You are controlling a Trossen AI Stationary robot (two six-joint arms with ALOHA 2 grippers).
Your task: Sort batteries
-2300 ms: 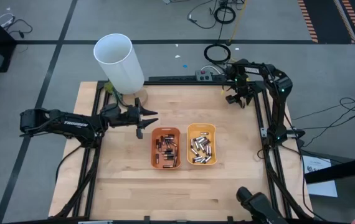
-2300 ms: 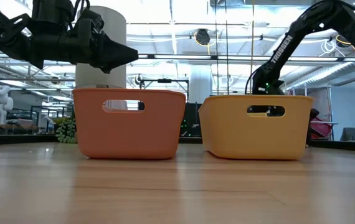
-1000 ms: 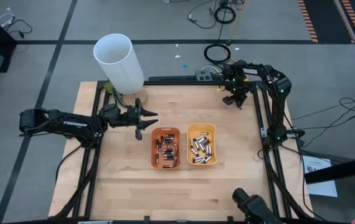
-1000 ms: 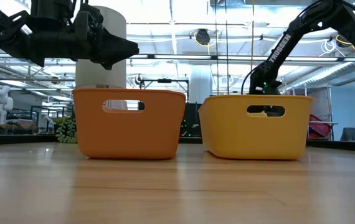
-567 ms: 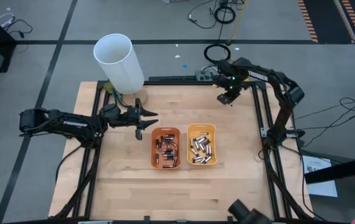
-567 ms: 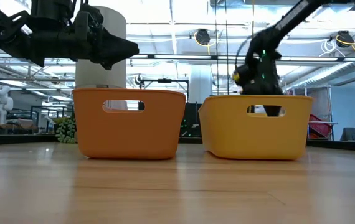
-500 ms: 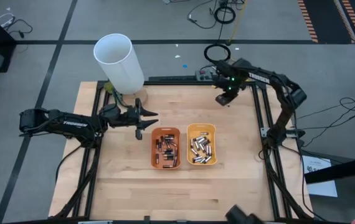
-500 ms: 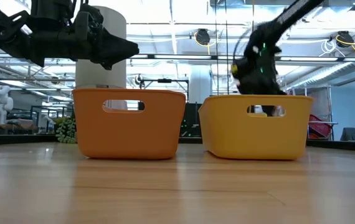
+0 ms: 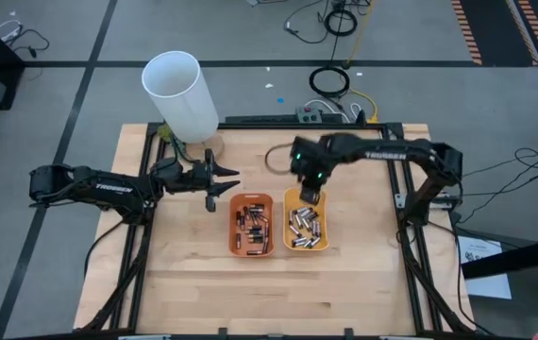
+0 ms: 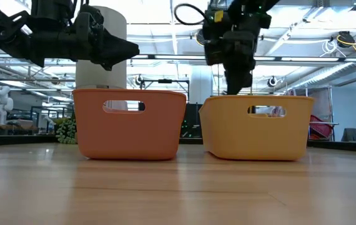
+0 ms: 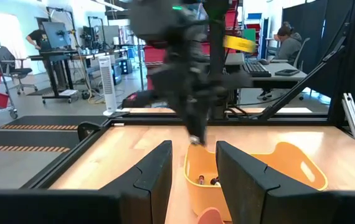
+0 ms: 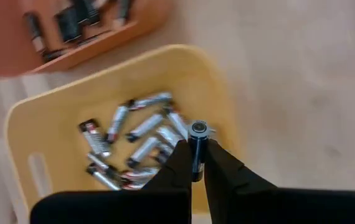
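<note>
Two small trays stand side by side mid-table. The orange tray [image 9: 251, 224] holds dark batteries [image 9: 253, 227]; the yellow tray [image 9: 305, 219] holds silvery batteries [image 12: 141, 143]. My right gripper [image 9: 311, 195] hangs over the yellow tray's far end, pointing steeply down, shut on one dark battery [image 12: 195, 149]. In the low view it [image 10: 235, 78] is just above that tray's rim. My left gripper [image 9: 217, 184] hovers level and open beside the orange tray's far left corner, with nothing between its fingers [image 11: 165, 168]. My right gripper pinches the dark battery's body [image 12: 195, 158] between its two fingertips [image 12: 179, 163]. The battery lies across the fingers, and its silver end cap [image 12: 197, 130] faces my wrist camera. The fingers come from above, slanting down. The battery is clear of the yellow tray.
A tall white tube [image 9: 179, 94] stands at the table's far left corner, close behind my left arm. A power strip [image 9: 311, 116] and cable loops [image 9: 328, 81] lie beyond the far edge. Black frame rails [image 9: 403, 217] run along the sides. People sit at desks [image 11: 286, 37] far behind.
My right gripper has swung from the table's far right corner toward the left and near side, rising and tipping down, and now hangs over the yellow tray's far end. It has shut.
</note>
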